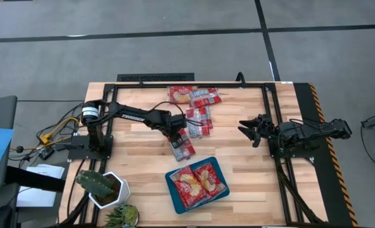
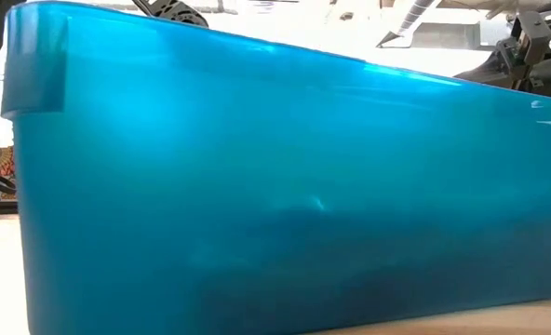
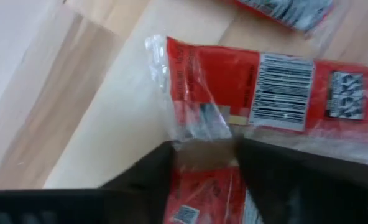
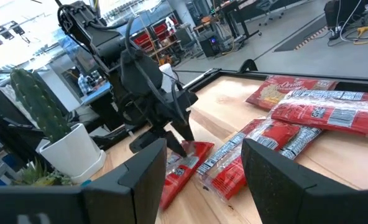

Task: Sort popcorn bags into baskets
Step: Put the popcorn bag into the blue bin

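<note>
My left gripper [image 1: 175,134] [image 3: 204,163] is over the middle of the table, closing on a narrow red popcorn bag [image 1: 183,147] [image 4: 183,163] with silver marks. Another narrow bag with a barcode [image 3: 283,84] lies just beyond it. Several more red bags [image 1: 195,109] [image 4: 308,106] lie in a loose pile toward the far edge. The teal-blue basket [image 1: 173,190] [image 2: 275,186] sits near the front edge with wider yellow-pictured bags [image 1: 197,182] lying flat in it. My right gripper [image 1: 249,130] [image 4: 202,168] hangs open at the right, touching nothing. My left gripper is closing its two fingers about the narrow bag at its end, where the clear crimped seal [image 3: 202,140] meets the red. The fingers point almost straight down, on the arm from the table's left. Whether the bag's other end [image 1: 186,154] rests on the table, I cannot tell.
A white pot with a cactus [image 1: 105,188] [image 4: 66,149] and a small green plant [image 1: 123,215] stand at the near left corner. A black frame [image 1: 194,81] runs along the far edge and both sides. Bare wood lies between the basket and my right arm.
</note>
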Controlling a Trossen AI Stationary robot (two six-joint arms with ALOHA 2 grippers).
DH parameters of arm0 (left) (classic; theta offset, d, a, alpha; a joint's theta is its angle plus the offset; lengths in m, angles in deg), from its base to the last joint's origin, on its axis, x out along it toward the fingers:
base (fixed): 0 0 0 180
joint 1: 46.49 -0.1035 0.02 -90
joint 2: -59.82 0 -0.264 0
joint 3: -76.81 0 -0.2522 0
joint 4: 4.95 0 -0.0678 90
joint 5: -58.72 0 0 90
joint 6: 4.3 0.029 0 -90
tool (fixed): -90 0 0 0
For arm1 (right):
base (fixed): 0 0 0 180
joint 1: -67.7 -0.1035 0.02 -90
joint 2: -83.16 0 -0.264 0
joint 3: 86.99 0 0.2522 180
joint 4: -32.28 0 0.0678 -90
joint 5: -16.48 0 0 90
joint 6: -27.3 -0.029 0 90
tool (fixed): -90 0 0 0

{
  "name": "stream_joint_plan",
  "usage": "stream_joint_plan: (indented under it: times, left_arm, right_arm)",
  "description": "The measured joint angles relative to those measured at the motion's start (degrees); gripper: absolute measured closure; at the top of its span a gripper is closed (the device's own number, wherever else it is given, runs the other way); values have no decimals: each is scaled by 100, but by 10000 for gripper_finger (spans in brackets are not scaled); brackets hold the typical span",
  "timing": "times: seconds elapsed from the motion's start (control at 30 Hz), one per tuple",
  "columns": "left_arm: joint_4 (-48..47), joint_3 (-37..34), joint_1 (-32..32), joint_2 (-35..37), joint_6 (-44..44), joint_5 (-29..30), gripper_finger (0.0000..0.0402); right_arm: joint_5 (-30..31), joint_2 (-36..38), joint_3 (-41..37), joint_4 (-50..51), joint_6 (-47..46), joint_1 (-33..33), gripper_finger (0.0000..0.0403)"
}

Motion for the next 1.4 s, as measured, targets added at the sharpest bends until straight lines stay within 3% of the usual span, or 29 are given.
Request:
stream_joint_plan:
  times: [0.13,0.2,0.4,1.07,1.4]
  left_arm:
    - [43,-6,-5,-12,48,41,364]
    - [19,53,-29,-19,-91,38,389]
    - [-235,530,-49,-73,-322,-34,400]
    - [-2263,3343,-15,-62,-349,9,401]
    - [-2552,4401,275,-51,-746,-143,401]
  right_arm:
    - [2,1,0,0,-2,0,168]
    - [2,2,0,-5,-2,0,168]
    - [2,2,0,-14,-2,0,168]
    - [4,2,0,-6,-2,0,168]
    - [2,2,0,-3,-2,0,168]
